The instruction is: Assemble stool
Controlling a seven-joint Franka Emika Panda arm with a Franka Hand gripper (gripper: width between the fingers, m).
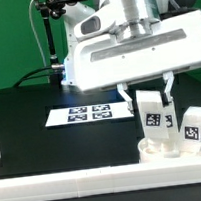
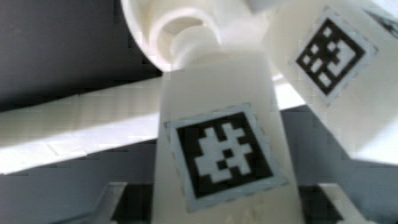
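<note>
Gripper (image 1: 154, 91) right of centre in the exterior view, jaws part-spread and pinching a leg (image 1: 150, 111), one finger on each side. Held upright, tag facing the camera, probably so the lower end can meet a socket in the seat (image 1: 166, 146). Seat low at the right of that frame, close against the rail (image 1: 97, 179) along the bottom, likely braced there against pushing. Second leg (image 1: 193, 126) already standing on the seat, further right, slightly tilted. Marker board (image 1: 88, 114) flat on the black table (image 1: 30, 121), centre, well apart from the work. In the wrist view, held leg (image 2: 221, 130) rising between the fingers, tag toward the lens; other leg (image 2: 338, 50) at upper right. Whether the held leg has seated: cannot tell.
</note>
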